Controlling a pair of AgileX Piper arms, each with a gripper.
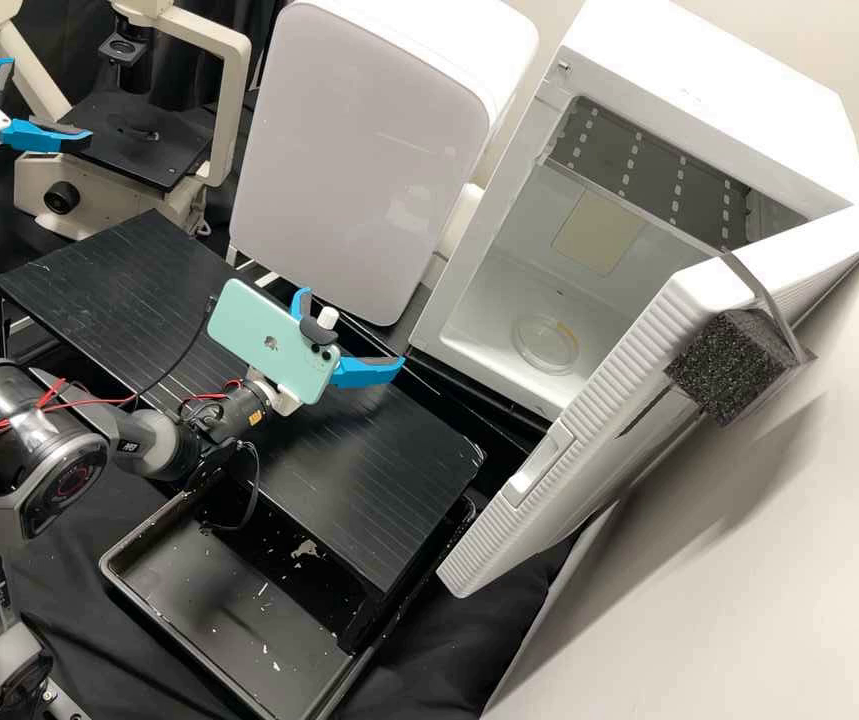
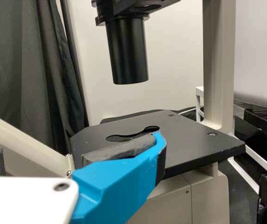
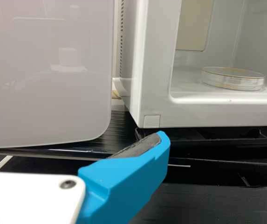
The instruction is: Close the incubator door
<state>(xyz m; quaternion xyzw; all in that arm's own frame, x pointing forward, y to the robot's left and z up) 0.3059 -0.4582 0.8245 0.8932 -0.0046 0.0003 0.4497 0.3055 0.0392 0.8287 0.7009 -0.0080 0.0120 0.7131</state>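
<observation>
Incubator door stands open, both claws empty

The white door is swung well out from the incubator, on the right side of the high view, leaving the chamber exposed. A grey strap crosses the door's upper edge, with a black foam block beside it. Inside the incubator, a clear round dish rests flat on the chamber floor.

The right claw is spread wide, with nothing between its two blue fingers. It is above the raised black platform, apart from the door, in front of the gap between the incubator and a white appliance with a smooth pale front. A mint-green phone is mounted on the right arm, just behind the claw.

The left claw is also wide and empty. It is at the upper left of the high view, near the black stage of a cream microscope; in the left wrist view, a black cylinder hangs above that stage.

The white appliance stands upright between the microscope and the incubator. A shallow black tray lies beside the platform, with pale flecks scattered across its bottom.
</observation>
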